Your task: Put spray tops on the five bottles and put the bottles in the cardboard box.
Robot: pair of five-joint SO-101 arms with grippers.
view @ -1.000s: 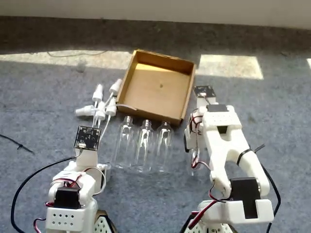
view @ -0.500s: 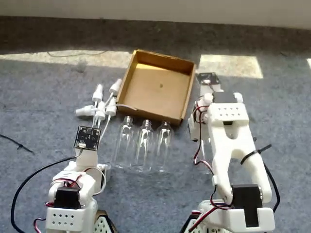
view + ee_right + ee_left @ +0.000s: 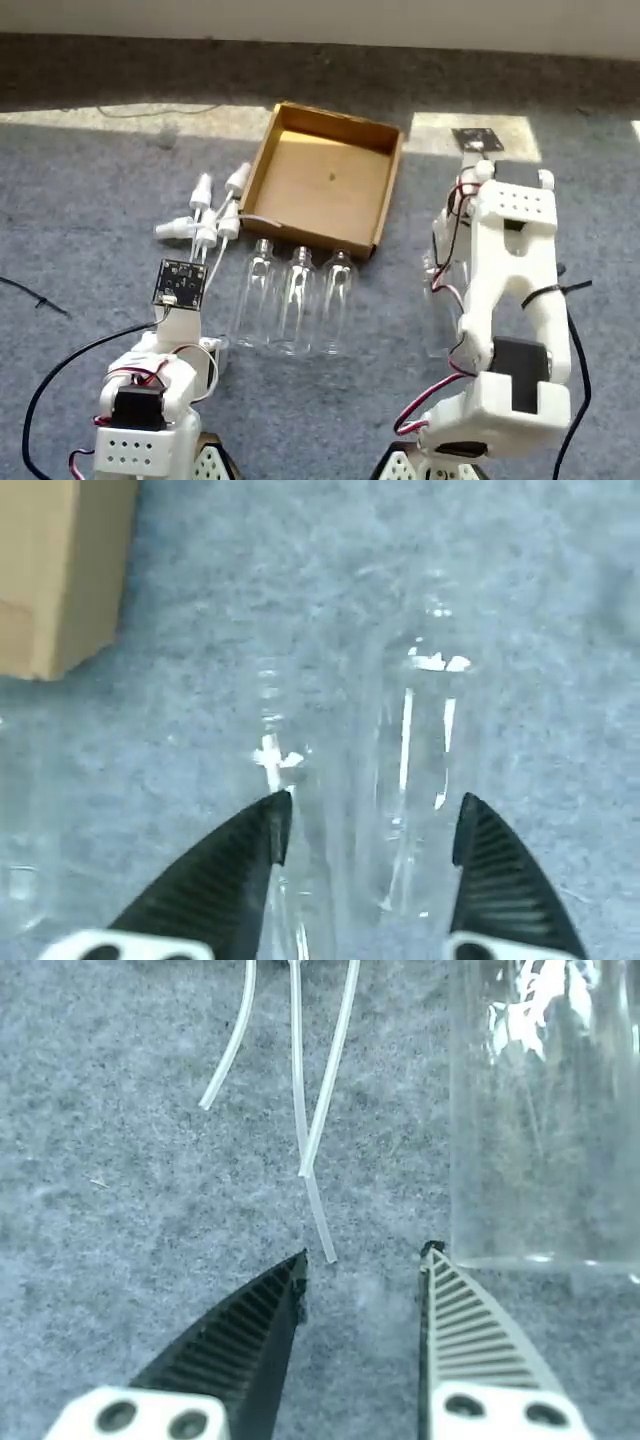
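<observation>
Three clear bottles (image 3: 296,296) lie side by side in front of the cardboard box (image 3: 330,178). Several white spray tops (image 3: 208,215) with thin tubes lie left of the box. My left gripper (image 3: 365,1257) is open just above the carpet, with the tube ends (image 3: 305,1140) ahead of it and a bottle's base (image 3: 540,1110) beside one finger. My right gripper (image 3: 372,805) is open over two more clear bottles (image 3: 420,750) lying right of the box. One of them lies between its fingers, the other (image 3: 275,770) beside it. In the high view the right arm (image 3: 505,280) covers most of these bottles (image 3: 433,325).
Grey carpet covers the whole work area. The box corner (image 3: 60,570) stands off to one side of my right gripper. A black cable (image 3: 60,365) runs across the carpet beside the left arm's base. Free carpet lies right of the right arm.
The right arm has swung to the right and stretched farther from its base, away from the box's edge. The left arm, bottles and spray tops have stayed put.
</observation>
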